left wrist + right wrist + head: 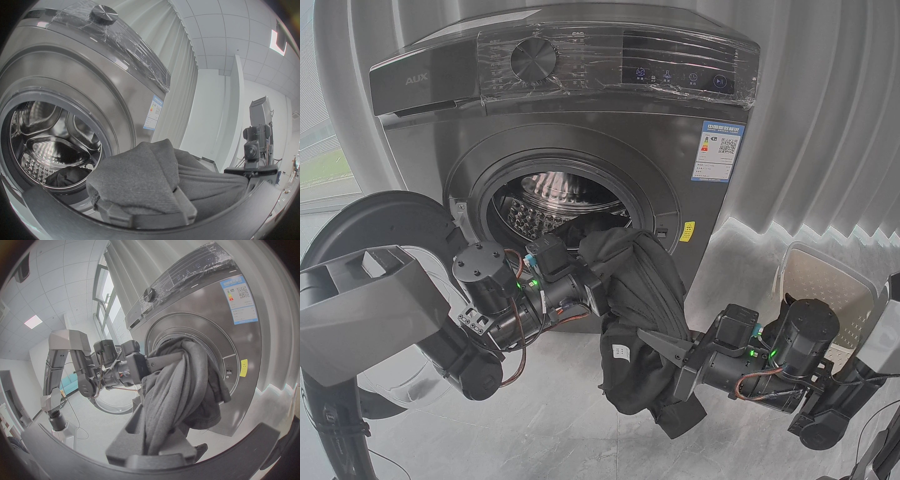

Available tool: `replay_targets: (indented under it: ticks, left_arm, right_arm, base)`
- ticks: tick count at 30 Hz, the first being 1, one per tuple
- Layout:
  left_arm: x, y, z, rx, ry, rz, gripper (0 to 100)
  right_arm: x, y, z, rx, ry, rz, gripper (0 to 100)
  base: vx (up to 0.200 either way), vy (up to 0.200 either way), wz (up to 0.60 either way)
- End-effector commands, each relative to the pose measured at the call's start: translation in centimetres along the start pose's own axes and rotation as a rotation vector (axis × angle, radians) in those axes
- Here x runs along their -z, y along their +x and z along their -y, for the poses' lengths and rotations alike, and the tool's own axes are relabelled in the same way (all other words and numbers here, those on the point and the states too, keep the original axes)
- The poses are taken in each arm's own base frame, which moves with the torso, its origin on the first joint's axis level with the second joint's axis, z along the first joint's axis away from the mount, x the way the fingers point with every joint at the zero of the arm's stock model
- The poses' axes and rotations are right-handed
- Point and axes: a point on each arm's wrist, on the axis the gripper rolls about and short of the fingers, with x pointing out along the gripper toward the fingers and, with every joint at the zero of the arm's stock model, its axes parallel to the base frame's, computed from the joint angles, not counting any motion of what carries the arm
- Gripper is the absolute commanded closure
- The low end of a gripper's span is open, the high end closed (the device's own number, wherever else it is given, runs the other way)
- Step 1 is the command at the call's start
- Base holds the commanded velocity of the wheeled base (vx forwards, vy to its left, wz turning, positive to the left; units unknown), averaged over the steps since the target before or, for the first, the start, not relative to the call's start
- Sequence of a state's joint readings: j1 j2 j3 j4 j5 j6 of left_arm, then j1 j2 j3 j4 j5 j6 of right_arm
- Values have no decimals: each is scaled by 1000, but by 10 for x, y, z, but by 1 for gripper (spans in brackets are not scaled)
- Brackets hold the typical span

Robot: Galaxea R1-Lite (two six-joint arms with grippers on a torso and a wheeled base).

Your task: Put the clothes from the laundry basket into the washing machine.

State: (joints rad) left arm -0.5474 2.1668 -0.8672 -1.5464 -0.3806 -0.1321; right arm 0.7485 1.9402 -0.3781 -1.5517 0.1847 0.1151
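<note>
A black garment (640, 281) hangs in front of the washing machine (700, 212), its upper end at the lower lip of the open drum (562, 200). My left gripper (601, 282) is shut on the garment's top fold (140, 178), just outside the drum mouth. My right gripper (667, 350) is shut on the lower part (178, 387), which hangs in a bunch below it. Another dark piece of clothing (67, 176) lies inside the drum. The white perforated laundry basket (831, 287) stands on the floor to the right, behind my right arm.
The round machine door (381, 219) is swung open to the left, close behind my left arm. Pale curtains (831, 125) hang behind and to the right of the machine. Bare grey floor (550, 425) lies in front.
</note>
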Motion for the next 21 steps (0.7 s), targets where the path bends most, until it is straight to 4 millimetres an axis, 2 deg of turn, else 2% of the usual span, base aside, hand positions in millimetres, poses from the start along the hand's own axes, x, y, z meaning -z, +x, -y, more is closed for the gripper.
replay_targets:
  ticks: [1,3,4,7,9,13,16,21]
  left_arm:
    - [10,1,-3,-12,-8,-22,100]
    - [15,0,-3,-14,-10,-34,100]
    - [17,-1,-3,-14,-10,-38,0]
    - [21,-7,-1,-15,-14,-70,0]
    - [29,-21,5,-11,-34,-129,0]
    - [30,-40,22,12,-59,-195,0]
    - [25,-47,30,49,-64,-204,0]
    - [15,-51,34,91,-61,-192,0]
  right_arm:
    - [-8,-7,-4,-13,-6,24,100]
    - [-9,-7,-4,-12,-7,26,100]
    - [-10,-7,0,0,-6,30,100]
    - [-12,-7,6,24,-6,39,100]
    - [-13,-9,16,56,-6,44,100]
    - [-18,-10,32,105,-8,66,100]
    - [-21,-10,39,129,-10,79,100]
    - [-22,-9,39,127,-11,84,100]
  base:
    - [0,0,0]
    - [0,0,0]
    - [0,0,0]
    - [0,0,0]
    - [0,0,0]
    - [0,0,0]
    - [0,0,0]
    - [0,0,0]
